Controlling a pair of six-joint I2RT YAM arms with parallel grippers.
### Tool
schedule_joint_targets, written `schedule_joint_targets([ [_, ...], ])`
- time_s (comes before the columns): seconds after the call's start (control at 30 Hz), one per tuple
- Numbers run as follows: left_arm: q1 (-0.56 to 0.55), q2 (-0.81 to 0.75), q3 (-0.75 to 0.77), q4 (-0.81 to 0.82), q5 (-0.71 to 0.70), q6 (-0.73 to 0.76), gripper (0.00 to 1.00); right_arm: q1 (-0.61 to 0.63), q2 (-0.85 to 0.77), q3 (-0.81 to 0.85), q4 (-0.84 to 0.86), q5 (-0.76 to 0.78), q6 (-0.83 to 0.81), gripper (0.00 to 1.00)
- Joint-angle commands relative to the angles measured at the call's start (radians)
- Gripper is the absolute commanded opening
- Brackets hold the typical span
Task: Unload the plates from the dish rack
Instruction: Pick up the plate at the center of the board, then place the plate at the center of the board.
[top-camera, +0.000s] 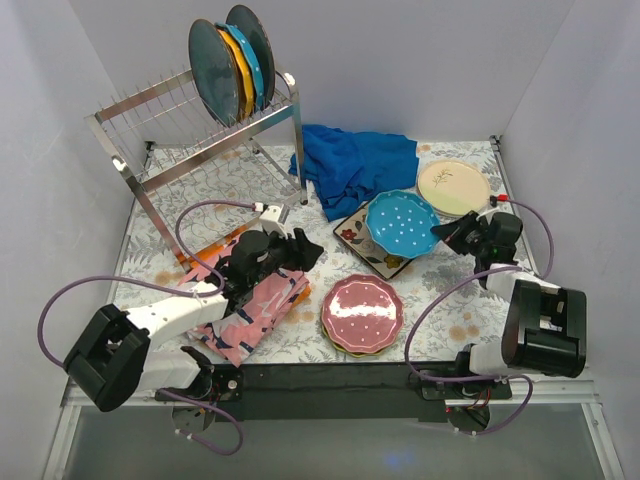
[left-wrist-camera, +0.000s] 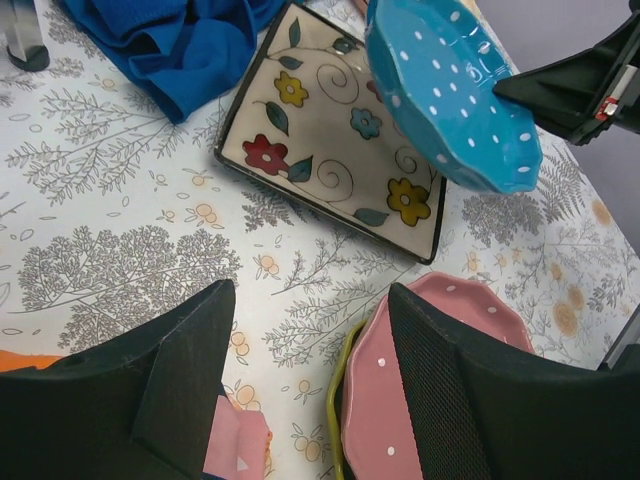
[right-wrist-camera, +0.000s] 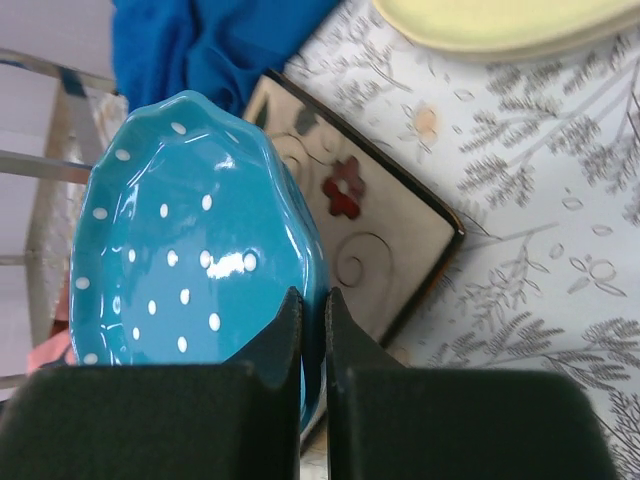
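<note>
Teal dotted plate (top-camera: 400, 222), near rim clamped between right fingers (right-wrist-camera: 270, 360), tilted over square floral plate (left-wrist-camera: 330, 160); left fingers (left-wrist-camera: 180, 370) apart, nearer the dish rack (top-camera: 215, 146) and its upright plates (top-camera: 232, 60).

Glossy teal dotted plate (right-wrist-camera: 190, 270); shiny metal dish rack (top-camera: 220, 148)

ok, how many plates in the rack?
4, upright in the dish rack, right end: dark teal plate nearest, then orange plate, light teal plate, dark rear plate. Others may be hidden.
</note>
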Motion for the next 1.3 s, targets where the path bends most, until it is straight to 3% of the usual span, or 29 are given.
schedule_joint_targets([
  [0.0, -0.007, -0.074, -0.024, 0.026, -0.073, 0.017, 0.61, -0.008, -0.091, 0.097, 0.124, -0.143, 0.132, 0.01],
  [0.17, -0.008, -0.104, -0.053, 0.051, -0.102, 0.014, 0.61, -0.010, -0.200, 0.072, 0.107, -0.214, 0.169, 0.01],
  [0.43, -0.008, -0.145, -0.075, 0.072, -0.115, 0.008, 0.61, 0.004, -0.456, -0.011, -0.154, -0.254, 0.028, 0.01],
  [0.7, -0.010, -0.151, -0.076, 0.071, -0.110, 0.006, 0.61, 0.202, -0.589, -0.079, -0.354, -0.175, -0.096, 0.01],
  [1.07, -0.011, -0.114, -0.059, 0.063, -0.095, 0.011, 0.61, 0.308, -0.671, -0.201, -0.454, -0.125, -0.208, 0.01],
  [1.27, -0.011, -0.113, -0.062, 0.065, -0.104, 0.014, 0.61, 0.375, -0.671, -0.247, -0.389, -0.077, -0.213, 0.01],
])
